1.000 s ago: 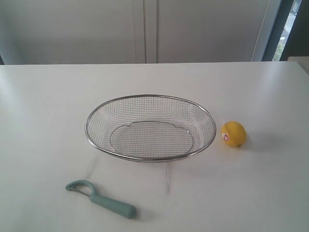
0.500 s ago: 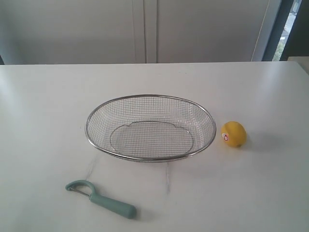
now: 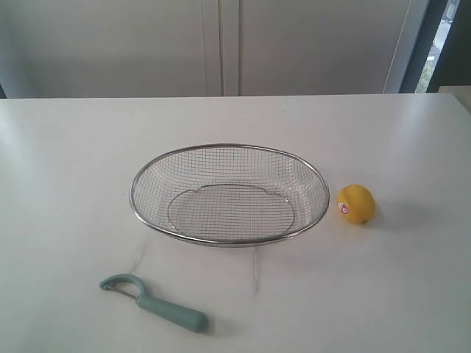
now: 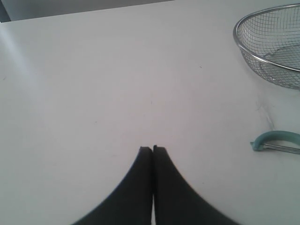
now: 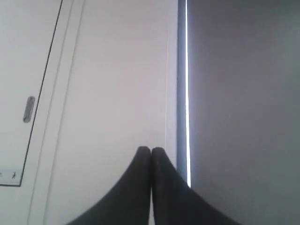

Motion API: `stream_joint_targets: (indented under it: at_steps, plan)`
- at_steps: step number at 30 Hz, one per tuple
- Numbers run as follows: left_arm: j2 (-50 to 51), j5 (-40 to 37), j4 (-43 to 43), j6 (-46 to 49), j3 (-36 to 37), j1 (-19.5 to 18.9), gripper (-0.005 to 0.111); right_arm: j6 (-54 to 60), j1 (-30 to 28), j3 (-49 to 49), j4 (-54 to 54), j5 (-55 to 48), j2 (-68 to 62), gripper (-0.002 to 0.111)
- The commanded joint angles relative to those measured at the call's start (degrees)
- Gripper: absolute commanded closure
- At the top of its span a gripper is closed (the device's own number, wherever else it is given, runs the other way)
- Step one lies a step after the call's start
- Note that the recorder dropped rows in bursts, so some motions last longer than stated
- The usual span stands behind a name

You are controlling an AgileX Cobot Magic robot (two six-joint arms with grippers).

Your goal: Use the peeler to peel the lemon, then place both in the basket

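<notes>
The yellow lemon (image 3: 357, 204) rests on the white table just right of the wire-mesh basket (image 3: 229, 193), its red-and-white sticker facing the basket. The teal peeler (image 3: 154, 301) lies near the table's front left, head to the left. Neither arm shows in the exterior view. In the left wrist view my left gripper (image 4: 153, 149) is shut and holds nothing, above bare table, with the basket's rim (image 4: 262, 58) and the peeler's head (image 4: 276, 141) off to one side. My right gripper (image 5: 150, 150) is shut and empty, facing a wall; no task object shows there.
The white table (image 3: 73, 184) reaches back to pale cabinet doors (image 3: 221, 44). A window strip (image 3: 434, 44) stands at the far right. The right wrist view shows a door with a handle (image 5: 29, 109) and a bright vertical gap (image 5: 186, 84).
</notes>
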State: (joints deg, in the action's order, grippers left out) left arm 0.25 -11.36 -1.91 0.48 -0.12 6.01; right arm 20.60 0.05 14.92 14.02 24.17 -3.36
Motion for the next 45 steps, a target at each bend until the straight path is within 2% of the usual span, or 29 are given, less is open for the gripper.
stream_joint_targets:
  at_steps: [1,19,38,43,45]
  plan:
    - [-0.3,0.2,-0.3,0.0,0.1,0.5,0.107,0.2,0.1,1.4,3.1,-4.6,-2.2,0.108]
    - [-0.3,0.2,-0.3,0.0,0.1,0.5,0.107,0.2,0.1,11.0,5.6,-26.0,-9.0,0.108]
    - [-0.3,0.2,-0.3,0.0,0.1,0.5,0.107,-3.1,0.1,25.2,5.5,-53.4,-33.2,0.108]
    - [-0.3,0.2,-0.3,0.0,0.1,0.5,0.107,-6.6,0.1,31.2,1.4,-65.2,-41.3,0.108]
    - [-0.3,0.2,-0.3,0.0,0.1,0.5,0.107,-7.5,0.1,32.5,0.3,-66.6,-43.3,0.108]
